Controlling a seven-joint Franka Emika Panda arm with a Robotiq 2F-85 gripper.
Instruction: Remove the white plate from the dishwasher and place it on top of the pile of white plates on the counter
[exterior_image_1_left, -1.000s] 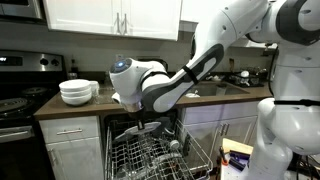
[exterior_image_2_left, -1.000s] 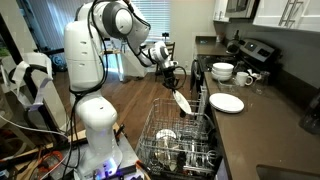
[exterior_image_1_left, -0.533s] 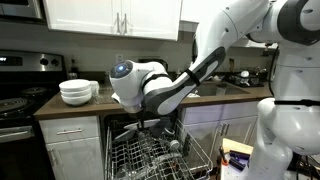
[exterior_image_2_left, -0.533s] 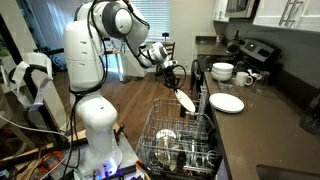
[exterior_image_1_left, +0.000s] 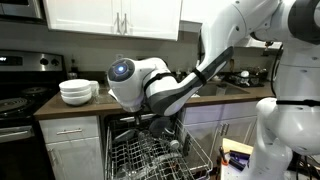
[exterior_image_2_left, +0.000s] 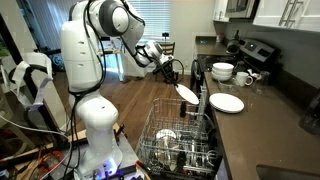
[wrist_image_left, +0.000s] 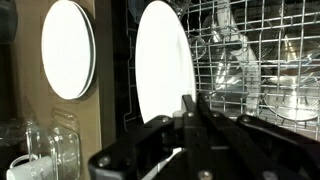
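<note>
My gripper (exterior_image_2_left: 172, 72) is shut on the rim of the white plate (exterior_image_2_left: 186, 93) and holds it tilted on edge above the dishwasher's wire rack (exterior_image_2_left: 160, 140), beside the counter edge. In the wrist view the plate (wrist_image_left: 163, 65) stands edge-up in my fingers (wrist_image_left: 195, 112), with the rack (wrist_image_left: 262, 60) behind it. The pile of white plates (exterior_image_2_left: 227, 103) lies on the dark counter (exterior_image_2_left: 250, 122) just past the held plate; it also shows in the wrist view (wrist_image_left: 68, 48). In an exterior view the wrist (exterior_image_1_left: 160, 122) hangs over the rack (exterior_image_1_left: 140, 157) and the plate shows nearly edge-on below it.
A stack of deep white bowls (exterior_image_2_left: 222, 71) stands on the counter beyond the pile, also in an exterior view (exterior_image_1_left: 77, 92). A black stove (exterior_image_2_left: 255, 50) is farther back. Glasses (wrist_image_left: 42, 150) stand on the counter. The rack holds glassware and dishes (exterior_image_2_left: 168, 136).
The gripper has lifted the white plate a little higher above the rack and carried it slightly toward the counter and the pile.
</note>
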